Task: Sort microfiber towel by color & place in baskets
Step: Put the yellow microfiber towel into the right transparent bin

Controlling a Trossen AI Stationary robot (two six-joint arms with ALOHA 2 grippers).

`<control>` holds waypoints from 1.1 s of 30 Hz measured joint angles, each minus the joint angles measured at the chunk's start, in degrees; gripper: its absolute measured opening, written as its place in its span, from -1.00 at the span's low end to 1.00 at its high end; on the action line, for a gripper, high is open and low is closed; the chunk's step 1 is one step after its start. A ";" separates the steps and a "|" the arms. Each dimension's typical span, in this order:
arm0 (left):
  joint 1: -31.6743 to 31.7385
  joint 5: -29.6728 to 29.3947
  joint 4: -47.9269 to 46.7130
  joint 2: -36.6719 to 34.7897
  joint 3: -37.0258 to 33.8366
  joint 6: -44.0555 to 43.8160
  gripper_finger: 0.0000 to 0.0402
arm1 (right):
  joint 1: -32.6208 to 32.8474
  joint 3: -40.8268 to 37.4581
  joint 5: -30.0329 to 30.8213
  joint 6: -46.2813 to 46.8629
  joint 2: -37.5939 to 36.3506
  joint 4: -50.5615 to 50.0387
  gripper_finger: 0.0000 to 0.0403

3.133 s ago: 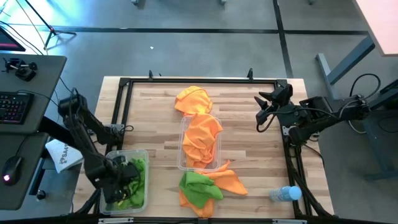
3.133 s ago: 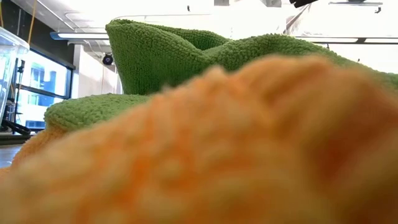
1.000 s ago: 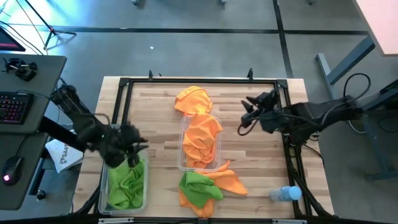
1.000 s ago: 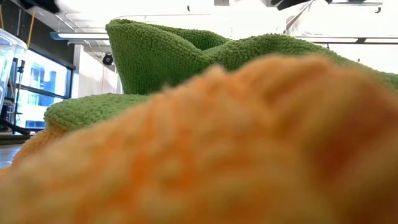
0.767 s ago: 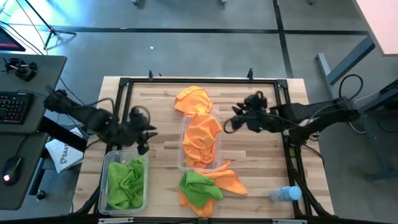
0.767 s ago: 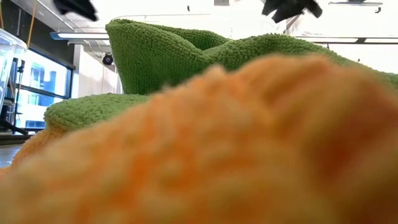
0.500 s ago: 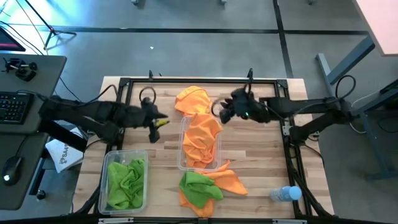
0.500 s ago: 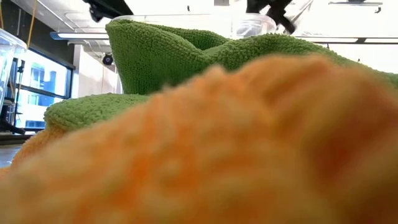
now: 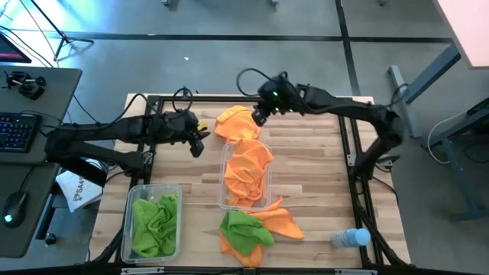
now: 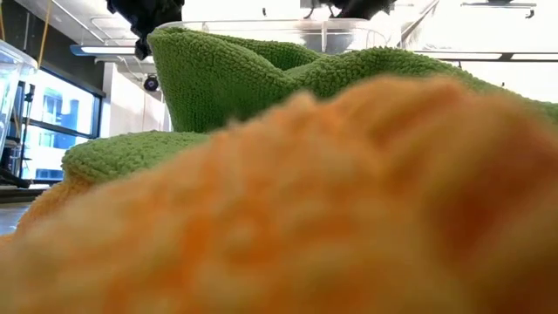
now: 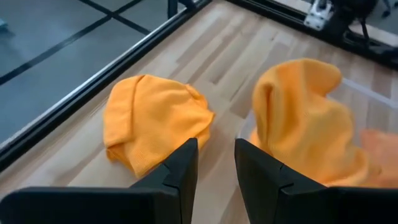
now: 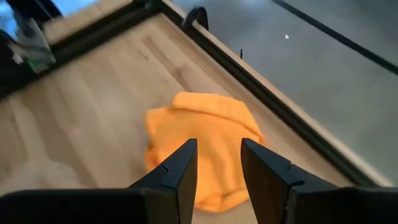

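While both arms reach over the upper middle of the high view, the left hand (image 9: 196, 143) and right hand (image 9: 258, 116) flank a lone orange towel (image 9: 238, 123) lying crumpled on the wood table (image 9: 306, 176); both hands are empty, fingers slightly parted. Centre frame, a clear bin (image 9: 246, 176) runs long axis top-to-bottom, stuffed with orange towels (image 9: 248, 168). Lower left, a second bin (image 9: 156, 221), same orientation, holds green towels (image 9: 157, 224). Lower centre, a green towel (image 9: 246, 228) lies on orange towels (image 9: 284, 221). A water bottle (image 9: 351, 238) lies at lower right. Grey floor surrounds the table; a desk with keyboard (image 9: 17, 131) sits at left.
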 joint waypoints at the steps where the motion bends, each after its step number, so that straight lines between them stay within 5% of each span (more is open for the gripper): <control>1: 0.28 0.02 0.12 0.06 -0.04 -0.42 -0.53 | -0.66 2.20 -0.48 -1.84 1.88 -1.45 -0.41; 16: 2.01 -1.24 3.96 0.04 -0.04 -5.40 -0.53 | -8.17 30.74 -13.82 -19.52 29.47 -19.11 -0.41; 24: 2.01 -2.21 4.15 0.04 -0.04 -9.34 -0.53 | -10.37 38.47 -14.78 -12.20 38.19 -22.61 -0.41; 33: 1.99 -2.43 4.15 0.04 -0.02 -10.08 -0.53 | -10.36 38.58 -14.92 -2.49 42.89 -22.06 -0.41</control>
